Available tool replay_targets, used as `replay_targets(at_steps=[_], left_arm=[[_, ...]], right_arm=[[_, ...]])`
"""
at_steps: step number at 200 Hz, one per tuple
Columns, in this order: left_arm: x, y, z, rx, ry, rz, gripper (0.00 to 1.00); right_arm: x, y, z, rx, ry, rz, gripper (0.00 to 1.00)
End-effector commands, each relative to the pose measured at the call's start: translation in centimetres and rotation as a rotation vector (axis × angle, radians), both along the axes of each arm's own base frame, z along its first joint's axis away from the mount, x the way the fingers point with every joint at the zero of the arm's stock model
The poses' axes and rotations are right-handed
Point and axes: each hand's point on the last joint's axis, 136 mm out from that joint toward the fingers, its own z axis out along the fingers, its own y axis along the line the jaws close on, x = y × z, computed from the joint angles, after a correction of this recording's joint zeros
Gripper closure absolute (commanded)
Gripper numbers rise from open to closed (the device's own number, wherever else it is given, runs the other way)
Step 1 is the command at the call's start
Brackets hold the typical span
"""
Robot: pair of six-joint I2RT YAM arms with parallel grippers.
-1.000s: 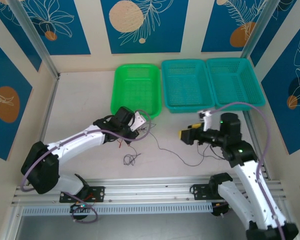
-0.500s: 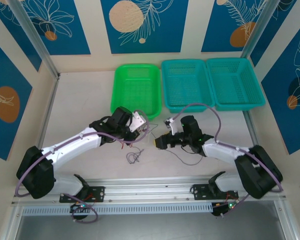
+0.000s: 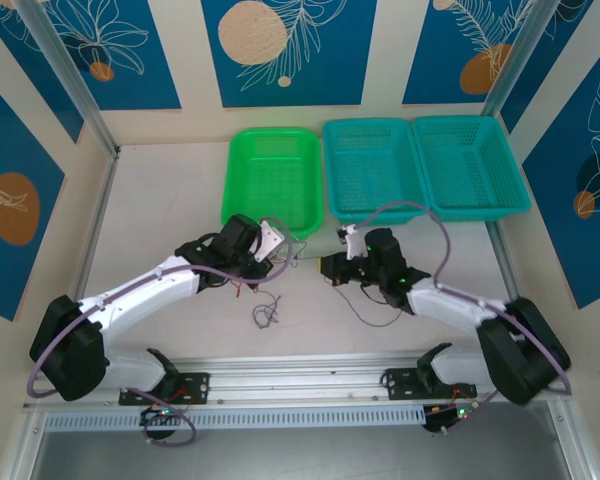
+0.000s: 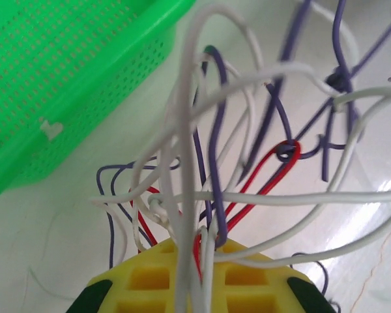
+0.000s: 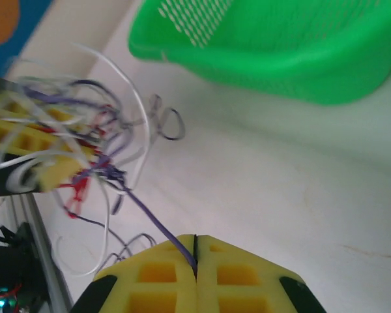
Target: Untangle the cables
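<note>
Pinching a single dark cable [image 5: 153, 218] in the seam of its yellow pads, the right gripper [image 5: 195, 253] has its jaws pressed together; the strand climbs from that seam up and to the left into a knot of loops. That knot hangs around the left gripper [image 4: 202, 264], whose pads are also clamped tight, gripping a bundle of cables [image 4: 202, 195] that fans out past the fingertips. In the left wrist view the white cable [image 4: 182, 130] rises in tall arcs and sweeps off to the right, the red cable [image 4: 274, 173] folds into a narrow hairpin hooked through a dark loop, and further dark strands cross over and under both. From the overhead camera the two grippers face each other near the middle of the table [image 3: 160, 230], close but apart, with the dark strand spanning the gap between them. A small loose curl of dark wire lies on the table just in front of the left gripper, and a thin dark line trails across the surface under the right arm. Behind the left gripper sits the green basket [image 3: 230, 185], its near corner just beside the tangle. The two teal baskets [image 3: 372, 165] stand in a row to its right, well apart from the cables.
</note>
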Motion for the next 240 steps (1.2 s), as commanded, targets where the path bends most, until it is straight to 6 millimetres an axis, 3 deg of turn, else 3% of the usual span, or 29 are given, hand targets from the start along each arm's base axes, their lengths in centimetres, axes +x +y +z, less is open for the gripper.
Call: replay_targets(at_steps=[1, 66, 85, 104, 129, 154, 171, 205, 240], left_arm=[[0.3, 5.6, -2.3, 0.163, 0.072, 0.218, 0.99], [0.5, 9.1, -3.2, 0.188, 0.116, 0.377, 1.00], [0.3, 9.4, -3.1, 0.160, 0.116, 0.383, 1.00], [0.0, 8.1, -3.0, 0.104, 0.129, 0.316, 1.00], [-0.8, 4.7, -2.6, -0.044, 0.170, 0.186, 1.00], [-1.1, 3.8, -4.0, -0.054, 0.237, 0.183, 0.81], [-0.9, 3.6, -4.5, -0.054, 0.240, 0.197, 0.55], [0.3, 4.0, -2.8, -0.078, 0.154, 0.247, 0.30], [-0.1, 4.5, -0.6, -0.153, 0.057, 0.255, 0.10]], right_arm=[[1.6, -6.9, -1.9, -0.063, 0.072, -0.331, 1.00], [1.4, -17.7, 1.2, 0.024, 0.069, -0.739, 1.00], [1.6, -18.4, 2.3, 0.059, 0.043, -0.727, 1.00], [1.8, -16.5, 5.0, 0.117, 0.005, -0.605, 1.00], [1.7, -14.0, 11.1, 0.151, -0.003, -0.470, 1.00], [1.5, -10.5, 18.9, 0.184, -0.042, -0.309, 1.00], [1.4, -7.3, 24.7, 0.206, -0.074, -0.177, 1.00], [1.6, -1.6, 35.1, 0.220, -0.277, -0.003, 1.00], [4.0, 1.4, 44.6, 0.319, -0.528, 0.064, 1.00]])
